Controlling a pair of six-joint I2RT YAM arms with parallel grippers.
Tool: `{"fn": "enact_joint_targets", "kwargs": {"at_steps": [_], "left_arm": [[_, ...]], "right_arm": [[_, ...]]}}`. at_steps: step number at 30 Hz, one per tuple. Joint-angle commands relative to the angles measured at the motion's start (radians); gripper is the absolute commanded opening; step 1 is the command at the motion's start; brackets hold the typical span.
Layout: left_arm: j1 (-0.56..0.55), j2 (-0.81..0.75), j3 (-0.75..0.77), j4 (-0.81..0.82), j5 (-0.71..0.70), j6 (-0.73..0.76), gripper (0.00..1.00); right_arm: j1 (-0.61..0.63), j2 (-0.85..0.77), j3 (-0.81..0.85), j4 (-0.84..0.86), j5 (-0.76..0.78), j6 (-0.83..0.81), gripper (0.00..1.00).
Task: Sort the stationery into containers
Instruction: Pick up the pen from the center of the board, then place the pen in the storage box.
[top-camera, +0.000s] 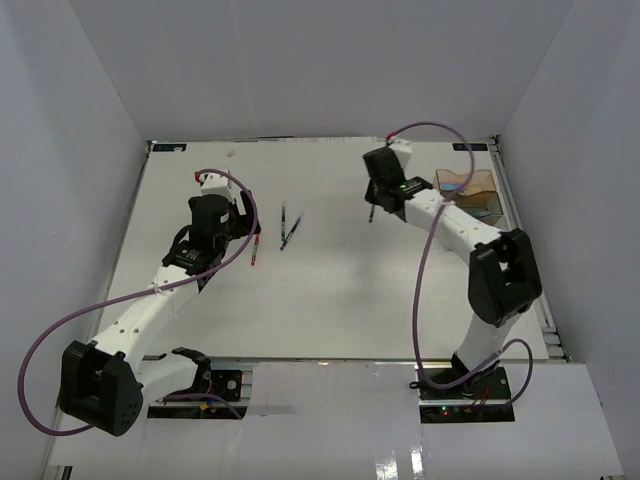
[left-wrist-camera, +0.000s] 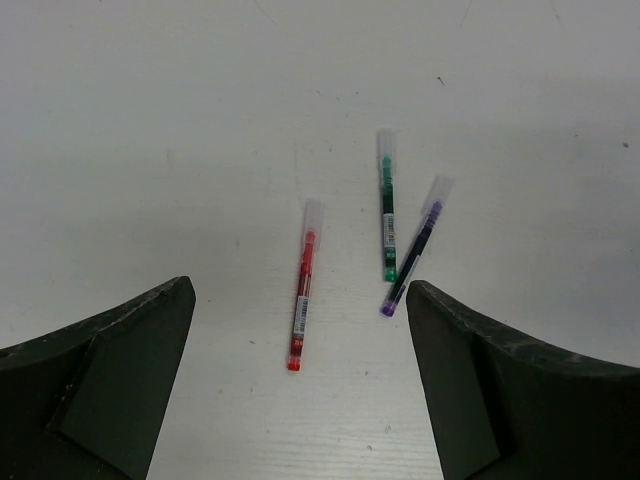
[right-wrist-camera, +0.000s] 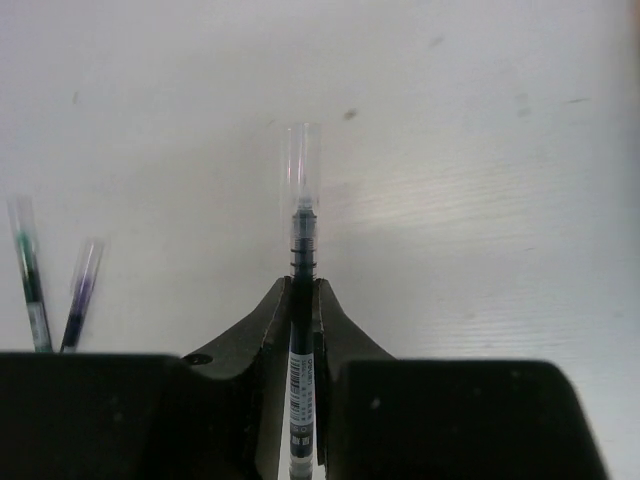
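My right gripper (right-wrist-camera: 302, 287) is shut on a thin black pen (right-wrist-camera: 303, 235) with a clear cap, held above the table; in the top view this gripper (top-camera: 385, 195) is mid-back, left of the trays. My left gripper (left-wrist-camera: 300, 285) is open and empty, hovering over a red pen (left-wrist-camera: 303, 295) that lies between its fingers in that view. A green pen (left-wrist-camera: 387, 205) and a purple pen (left-wrist-camera: 415, 250) lie just right of it. The amber tray (top-camera: 468, 178) and the clear tray (top-camera: 493, 208) stand at the back right.
The three loose pens lie left of centre in the top view: the red pen (top-camera: 254, 250) and the green and purple pair (top-camera: 288, 228). Something pale blue shows in the amber tray. White walls enclose the table on three sides.
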Motion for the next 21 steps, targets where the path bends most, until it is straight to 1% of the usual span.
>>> {"fn": "enact_joint_targets", "kwargs": {"at_steps": [1, 2, 5, 6, 8, 12, 16, 21], "left_arm": [[0.002, -0.02, 0.005, 0.008, -0.006, 0.004, 0.98], [0.002, -0.02, 0.005, 0.008, -0.008, 0.004, 0.98], [0.002, -0.02, 0.005, 0.008, -0.009, 0.004, 0.98], [0.002, -0.02, 0.005, 0.008, -0.011, 0.004, 0.98], [0.002, -0.02, 0.005, 0.009, -0.011, 0.004, 0.98], [0.002, -0.017, 0.006, 0.008, -0.009, 0.004, 0.98], [0.002, -0.014, 0.005, 0.008, -0.011, 0.004, 0.98], [0.002, -0.011, 0.005, 0.006, -0.012, 0.004, 0.98]], "right_arm": [[-0.188, -0.103, -0.077, 0.006, -0.001, 0.08, 0.08], [-0.266, -0.129, -0.093, 0.008, -0.007, 0.104, 0.08], [-0.375, -0.157, -0.123, 0.011, -0.044, 0.139, 0.08], [-0.445, -0.16, -0.125, 0.011, -0.06, 0.165, 0.08], [-0.531, -0.163, -0.128, 0.011, -0.092, 0.201, 0.08], [-0.639, -0.125, -0.105, 0.01, -0.144, 0.285, 0.08], [-0.681, -0.074, -0.085, 0.008, -0.146, 0.392, 0.08], [-0.69, -0.055, -0.099, 0.01, -0.084, 0.492, 0.08]]}}
